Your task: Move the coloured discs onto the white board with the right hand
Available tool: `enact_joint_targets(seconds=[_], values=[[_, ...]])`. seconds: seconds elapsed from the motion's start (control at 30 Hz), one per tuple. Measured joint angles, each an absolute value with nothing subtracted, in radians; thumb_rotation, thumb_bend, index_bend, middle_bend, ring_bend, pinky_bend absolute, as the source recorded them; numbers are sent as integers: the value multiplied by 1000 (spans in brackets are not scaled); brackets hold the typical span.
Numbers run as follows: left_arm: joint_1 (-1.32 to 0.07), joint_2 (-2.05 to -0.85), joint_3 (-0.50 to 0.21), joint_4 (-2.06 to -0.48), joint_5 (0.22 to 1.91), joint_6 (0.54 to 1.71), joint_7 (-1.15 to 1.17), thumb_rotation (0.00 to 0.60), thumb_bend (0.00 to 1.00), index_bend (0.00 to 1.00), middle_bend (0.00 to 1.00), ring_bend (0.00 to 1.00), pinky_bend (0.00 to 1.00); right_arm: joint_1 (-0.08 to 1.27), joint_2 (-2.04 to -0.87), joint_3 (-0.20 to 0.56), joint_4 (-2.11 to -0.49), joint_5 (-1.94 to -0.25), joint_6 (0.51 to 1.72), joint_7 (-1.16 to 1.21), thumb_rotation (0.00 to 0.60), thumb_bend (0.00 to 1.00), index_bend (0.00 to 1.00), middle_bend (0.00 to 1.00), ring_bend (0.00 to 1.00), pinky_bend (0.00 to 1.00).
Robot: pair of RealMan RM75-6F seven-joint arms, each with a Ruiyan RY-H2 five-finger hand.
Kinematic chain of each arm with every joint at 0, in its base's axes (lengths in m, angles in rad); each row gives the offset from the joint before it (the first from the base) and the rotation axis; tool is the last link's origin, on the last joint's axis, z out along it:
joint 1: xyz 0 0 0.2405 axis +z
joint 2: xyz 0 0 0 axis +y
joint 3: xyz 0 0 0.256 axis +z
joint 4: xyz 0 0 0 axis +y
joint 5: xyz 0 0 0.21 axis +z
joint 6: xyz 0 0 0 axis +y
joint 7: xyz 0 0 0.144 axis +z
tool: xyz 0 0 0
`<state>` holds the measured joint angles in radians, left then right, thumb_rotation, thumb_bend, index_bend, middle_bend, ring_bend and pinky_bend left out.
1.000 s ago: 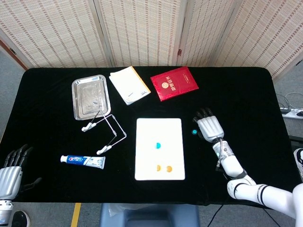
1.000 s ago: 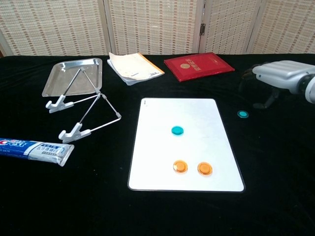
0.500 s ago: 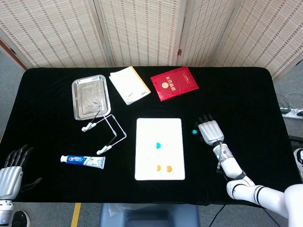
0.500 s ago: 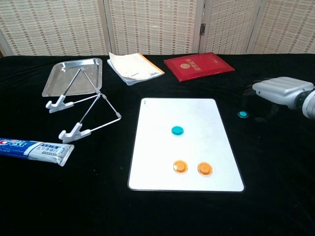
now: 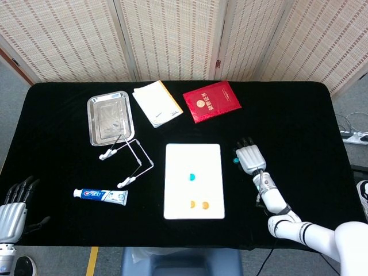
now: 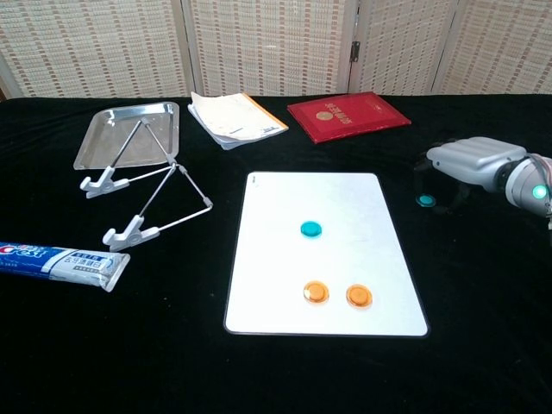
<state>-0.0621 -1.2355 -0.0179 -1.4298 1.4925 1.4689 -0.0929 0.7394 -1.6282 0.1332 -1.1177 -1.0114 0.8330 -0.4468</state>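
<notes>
Small round teal disc (image 6: 425,201) lying flat on the black tablecloth (image 6: 483,285), beside the white board (image 6: 362,198); right hand (image 6: 467,161) above it, fingers apart, empty.

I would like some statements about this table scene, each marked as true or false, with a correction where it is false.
1. Three discs lie on the white board. True: one teal disc and two orange discs.
2. The toothpaste tube lies in the metal tray. False: it lies on the black cloth, nearer the camera than the tray.
3. A teal disc lies off the board, beside the right hand. True.
4. The red booklet lies on the board. False: it lies behind the board.
</notes>
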Motion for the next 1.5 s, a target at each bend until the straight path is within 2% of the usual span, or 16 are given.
enact_joint_targets(seconds=[0.3,0.8,1.0,1.27,1.5], values=[[-63,-1238,-18,-1427,1491,1467,-92,600,204,25,16,67,0,745,-1640,139,-1105,-1009,823,-449,600,425,434,217,50,0],[-62,-1239,-18,-1420,1490,1466,-96,600,204,25,15,67,0,745,-1652,143,-1091,-1019,830,-446,600,426,535,274,71,0],[-63,-1238,-20,-1423,1491,1468,-98,600,205,25,16,67,0,737,-1622,146,-1143,-1049,856,-429,600,425,536,275,75,0],[-62,-1232,-20,-1428,1495,1474,-101,600,204,26,16,67,0,735,-1581,139,-1301,-1124,894,-422,600,426,535,273,77,0],[-55,-1229,-17,-1427,1494,1480,-107,600,204,26,15,67,0,770,-1611,132,-1370,-1135,887,-495,600,425,535,266,75,0]])
